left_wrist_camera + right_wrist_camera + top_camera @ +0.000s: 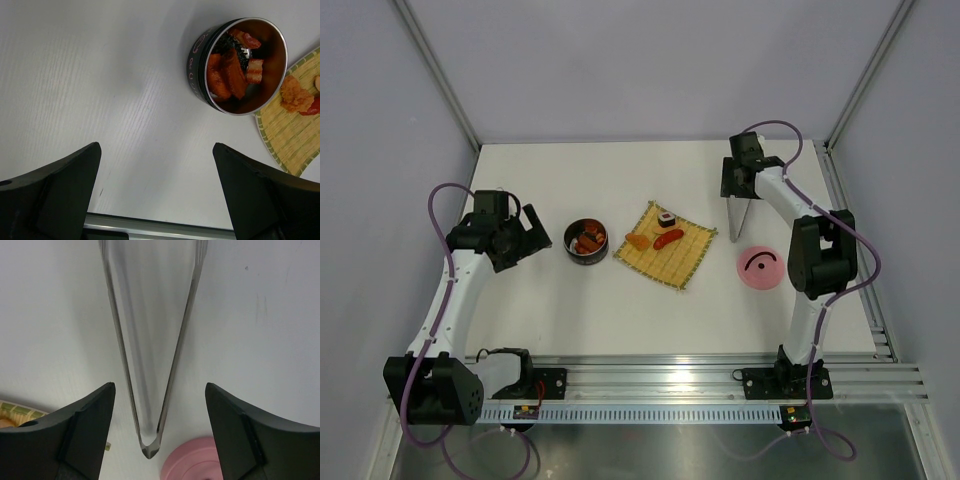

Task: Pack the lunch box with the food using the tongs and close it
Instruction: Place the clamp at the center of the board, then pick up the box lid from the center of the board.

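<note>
One lunch box (587,259) is sitting open with pieces of food (232,72) crowding inside it, too packed to count. Three more are lying on the single woven mat (690,262): a sushi roll (666,218), an orange chunk (638,240) and a red sausage (669,238), and one pink lid (759,268) is resting right of the mat. The one pair of tongs (149,446) is lying between the fingers of the right gripper (160,390), whose jaws are standing wide, touching neither arm and gripping nothing. The left gripper (156,147) is hanging just as wide and empty, the lunch box sitting ahead to its right, well apart.
</note>
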Robot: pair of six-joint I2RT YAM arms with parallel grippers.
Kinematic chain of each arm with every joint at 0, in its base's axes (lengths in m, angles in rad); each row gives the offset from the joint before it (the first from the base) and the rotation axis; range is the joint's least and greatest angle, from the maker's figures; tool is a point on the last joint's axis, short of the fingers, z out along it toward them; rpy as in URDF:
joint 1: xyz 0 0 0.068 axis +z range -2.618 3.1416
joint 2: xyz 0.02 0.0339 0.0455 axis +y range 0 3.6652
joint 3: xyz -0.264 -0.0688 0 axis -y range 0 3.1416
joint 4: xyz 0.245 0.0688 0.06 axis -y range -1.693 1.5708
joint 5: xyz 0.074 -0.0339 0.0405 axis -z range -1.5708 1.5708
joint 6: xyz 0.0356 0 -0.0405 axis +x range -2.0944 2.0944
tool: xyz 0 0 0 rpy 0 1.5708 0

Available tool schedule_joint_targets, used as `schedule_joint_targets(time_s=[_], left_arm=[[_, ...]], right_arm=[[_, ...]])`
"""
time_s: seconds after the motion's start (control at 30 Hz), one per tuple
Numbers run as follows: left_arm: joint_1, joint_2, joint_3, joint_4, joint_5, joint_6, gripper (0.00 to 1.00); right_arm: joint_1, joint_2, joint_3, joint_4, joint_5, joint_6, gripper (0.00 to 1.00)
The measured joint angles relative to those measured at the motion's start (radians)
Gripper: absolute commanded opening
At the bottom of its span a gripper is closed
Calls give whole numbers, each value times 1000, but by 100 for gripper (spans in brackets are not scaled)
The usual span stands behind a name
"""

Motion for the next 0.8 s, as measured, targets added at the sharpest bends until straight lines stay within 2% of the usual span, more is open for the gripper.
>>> schedule_joint_targets(time_s=[0.27,0.5,0.6,0.8], left_arm=[[0,0,0,0,0,0,99],[0,3,0,2,0,0,99],[0,16,0,7,5,0,99],[0,47,0,24,19,0,99]], right_arm=[[-4,-39,-21,-37,-4,38,82],[-9,-326,-257,-115,-26,202,71],[-10,-467,-387,-157,-25,324,73],[-11,-550,-531,-197,-26,487,80]])
